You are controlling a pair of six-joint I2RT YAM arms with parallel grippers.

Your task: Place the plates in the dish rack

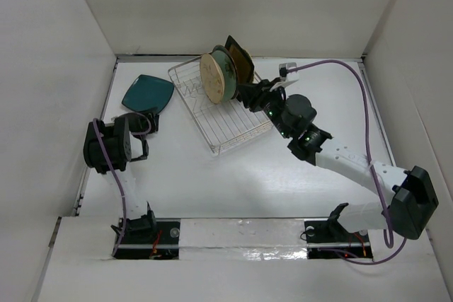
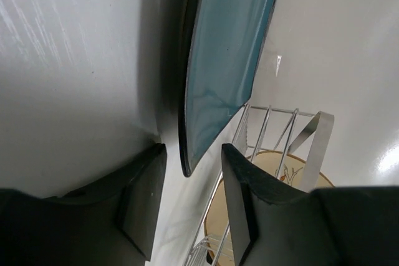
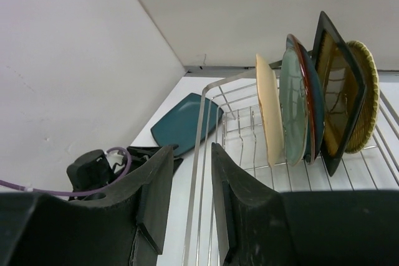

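Top view: five plates (image 1: 221, 76) upright in dish rack (image 1: 228, 131); teal plate (image 1: 147, 93) on tabletop (image 1: 184, 182), left of it.
Left wrist: left claw (image 2: 192, 149) apart, astride teal plate's corner.
Right wrist: right claw (image 3: 192, 151) apart, empty.
Progress: five loaded, teal remains.

The top camera looks down from behind the arms over the whole worktop (image 1: 212, 189). The left wrist view hugs the teal plate (image 2: 224, 48). The right wrist view faces along the dish rack (image 3: 198, 147). All three share both.
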